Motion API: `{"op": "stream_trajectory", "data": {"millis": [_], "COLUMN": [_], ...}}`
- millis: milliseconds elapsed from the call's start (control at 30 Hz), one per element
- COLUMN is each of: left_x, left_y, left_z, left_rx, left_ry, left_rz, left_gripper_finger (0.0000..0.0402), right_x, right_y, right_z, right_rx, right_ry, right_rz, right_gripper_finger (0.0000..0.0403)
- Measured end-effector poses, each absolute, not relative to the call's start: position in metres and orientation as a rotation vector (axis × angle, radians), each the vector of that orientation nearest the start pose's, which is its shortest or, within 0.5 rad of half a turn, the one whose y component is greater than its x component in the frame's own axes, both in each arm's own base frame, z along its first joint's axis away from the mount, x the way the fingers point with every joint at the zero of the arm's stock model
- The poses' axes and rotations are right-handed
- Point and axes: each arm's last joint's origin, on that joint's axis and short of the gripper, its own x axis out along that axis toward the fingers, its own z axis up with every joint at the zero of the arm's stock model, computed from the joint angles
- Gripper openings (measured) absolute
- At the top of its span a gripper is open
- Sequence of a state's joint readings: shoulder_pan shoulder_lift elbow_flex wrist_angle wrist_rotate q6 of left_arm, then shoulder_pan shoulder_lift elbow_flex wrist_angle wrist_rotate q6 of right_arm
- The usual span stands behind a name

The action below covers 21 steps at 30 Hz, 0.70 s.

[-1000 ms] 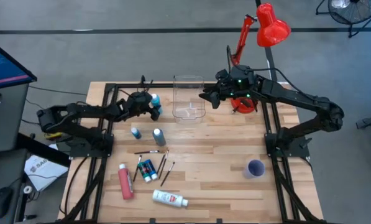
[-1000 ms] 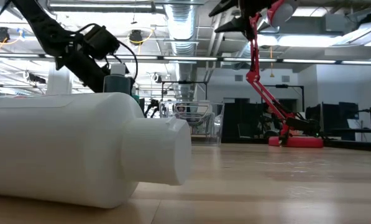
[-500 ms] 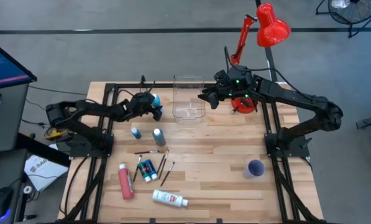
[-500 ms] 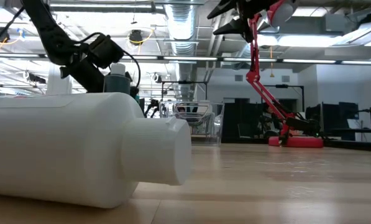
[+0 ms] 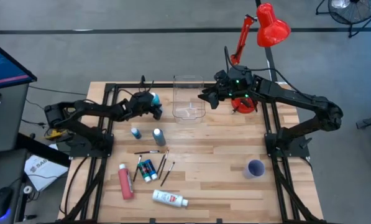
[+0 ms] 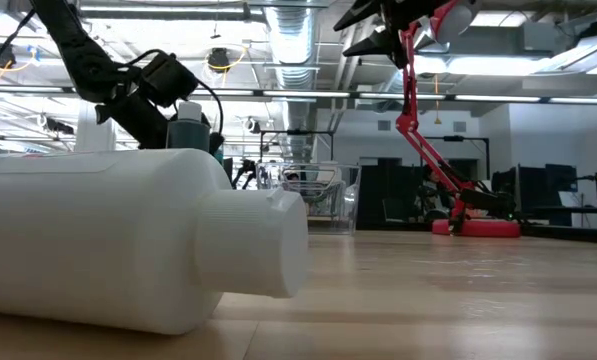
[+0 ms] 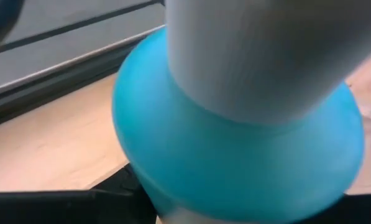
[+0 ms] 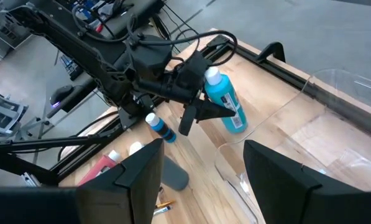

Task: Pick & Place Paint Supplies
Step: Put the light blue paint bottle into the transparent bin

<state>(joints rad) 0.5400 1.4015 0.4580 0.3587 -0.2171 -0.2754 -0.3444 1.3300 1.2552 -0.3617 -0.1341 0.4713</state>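
The left gripper (image 8: pixel 194 93) has its jaws around the neck of the light blue bottle (image 8: pixel 225 102), narrowed on it just under the white cap; whether they already press the plastic cannot be told; the bottle stands upright at the table's (image 5: pixel 222 186) back left, just beside the clear box (image 5: pixel 189 98); this appears to be the grasp step for one paint supply. The right gripper (image 5: pixel 204 98) hangs above the box's other side, jaws partly apart and holding nothing. Nearer the front lie the rest: a small white-capped blue bottle (image 5: pixel 136 132), a grey bottle (image 5: pixel 159 137), thin brushes (image 5: pixel 163 163), a blue-green pair (image 5: pixel 148 170), a red tube (image 5: pixel 125 181) and a white bottle (image 5: pixel 169 198); a purple cup (image 5: pixel 255 168) stands well apart on the right. The next move likely calls for a firm squeeze, a straight lift clear of the box wall, then a short carry over its rim, assuming the box is the goal.
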Motion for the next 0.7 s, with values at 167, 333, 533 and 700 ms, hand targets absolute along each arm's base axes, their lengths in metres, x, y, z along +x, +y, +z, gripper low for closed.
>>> {"op": "stream_trajectory", "data": {"millis": [167,333,533,700], "left_x": [0.203,0.191,0.176,0.173], "left_y": [0.129,0.121,0.11,0.102], "left_z": [0.166,0.192,0.219,0.234], "left_rx": [-0.359,-0.354,-0.387,-0.434], "left_ry": [0.423,0.343,0.234,0.17], "left_rz": [0.813,0.799,0.711,0.603], "left_gripper_finger": [0.0174,0.0173,0.0173,0.0173], "right_x": [0.277,0.278,0.278,0.279], "right_y": [-0.095,-0.094,-0.092,-0.09], "right_z": [0.36,0.36,0.361,0.362], "right_rx": [0.566,0.565,0.563,0.569], "right_ry": [0.372,0.374,0.379,0.372], "right_rz": [-0.303,-0.299,-0.259,-0.205], "right_gripper_finger": [0.0214,0.0214,0.0214,0.0214]}}
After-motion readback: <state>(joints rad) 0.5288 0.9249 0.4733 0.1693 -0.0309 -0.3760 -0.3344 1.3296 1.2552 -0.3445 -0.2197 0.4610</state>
